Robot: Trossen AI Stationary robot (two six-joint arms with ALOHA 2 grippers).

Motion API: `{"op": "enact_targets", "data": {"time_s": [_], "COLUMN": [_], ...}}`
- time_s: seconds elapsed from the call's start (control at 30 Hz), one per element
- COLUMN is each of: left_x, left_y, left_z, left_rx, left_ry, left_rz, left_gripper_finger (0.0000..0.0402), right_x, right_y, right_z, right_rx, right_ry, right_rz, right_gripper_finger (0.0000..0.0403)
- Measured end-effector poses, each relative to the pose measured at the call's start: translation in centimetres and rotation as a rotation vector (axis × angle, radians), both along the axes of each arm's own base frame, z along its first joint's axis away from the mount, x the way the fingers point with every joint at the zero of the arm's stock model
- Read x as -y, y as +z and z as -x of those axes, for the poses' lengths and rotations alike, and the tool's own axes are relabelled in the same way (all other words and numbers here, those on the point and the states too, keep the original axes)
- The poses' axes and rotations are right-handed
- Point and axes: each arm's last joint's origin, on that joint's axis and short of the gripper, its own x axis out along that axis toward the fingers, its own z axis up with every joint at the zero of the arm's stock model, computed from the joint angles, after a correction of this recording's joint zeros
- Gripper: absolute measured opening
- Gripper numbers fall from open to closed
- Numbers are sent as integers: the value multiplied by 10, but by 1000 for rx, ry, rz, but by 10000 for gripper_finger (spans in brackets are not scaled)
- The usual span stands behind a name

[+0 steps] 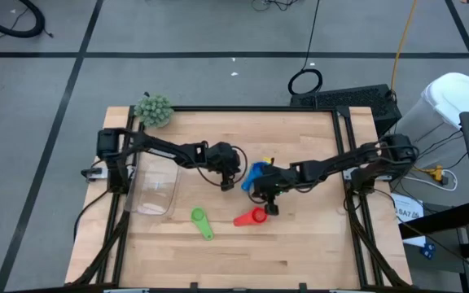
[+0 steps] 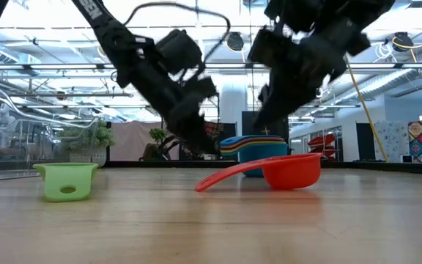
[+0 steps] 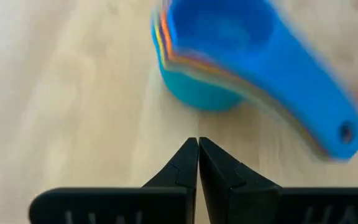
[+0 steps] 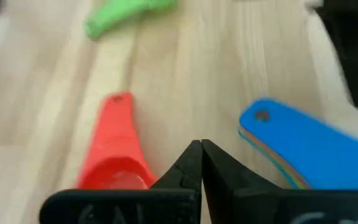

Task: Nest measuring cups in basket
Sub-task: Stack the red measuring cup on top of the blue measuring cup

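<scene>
Closest to the low camera, the small green plastic measuring cup (image 2: 67, 180) and the red plastic measuring cup (image 2: 284, 171) lie loose on the wooden table (image 1: 300, 244). Just behind them the left gripper (image 1: 227, 181) and right gripper (image 1: 265, 201) hang with fingers pressed together, holding nothing, on either side of a nested stack of plastic cups topped by a blue one (image 1: 256, 175). Well apart, near the left edge, the clear shallow plastic basket (image 1: 155, 191) appears to hold nothing. Nesting looks partly done; green, red and the move into the basket remain.
</scene>
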Motion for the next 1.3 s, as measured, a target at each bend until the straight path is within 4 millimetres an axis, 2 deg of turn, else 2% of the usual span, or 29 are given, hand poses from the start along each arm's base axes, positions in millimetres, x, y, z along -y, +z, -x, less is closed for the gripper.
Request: {"op": "enact_targets", "data": {"time_s": [0.13, 0.23, 0.37, 0.53, 0.67, 0.8, 1.03, 1.3], "left_x": [1, 13, 42, 89, 122, 140, 158, 163], "left_y": [35, 63, 86, 107, 119, 122, 123, 123], "left_z": [10, 18, 30, 44, 55, 61, 67, 70], "left_rx": [64, 121, 141, 187, 242, 259, 273, 270], "left_ry": [-1, -30, -92, -121, -109, -78, -122, -121], "left_rz": [-18, -28, -43, -113, -225, -300, -335, -407], "left_gripper_finger": [19, 19, 19, 19, 19, 19, 19, 19], "right_x": [0, -3, -15, -30, -31, -30, -34, -36], "right_y": [23, 34, 38, 37, 27, 14, -4, -1], "right_z": [11, 20, 31, 37, 42, 42, 32, 24], "right_rx": [52, 46, 10, -43, -147, -232, -282, -208], "right_ry": [-5, 6, 45, 26, -82, -151, -235, -283], "right_rz": [18, 12, 6, -43, -48, -67, -157, -231], "right_gripper_finger": [0, 1, 29, 102, 157, 187, 191, 188]}}
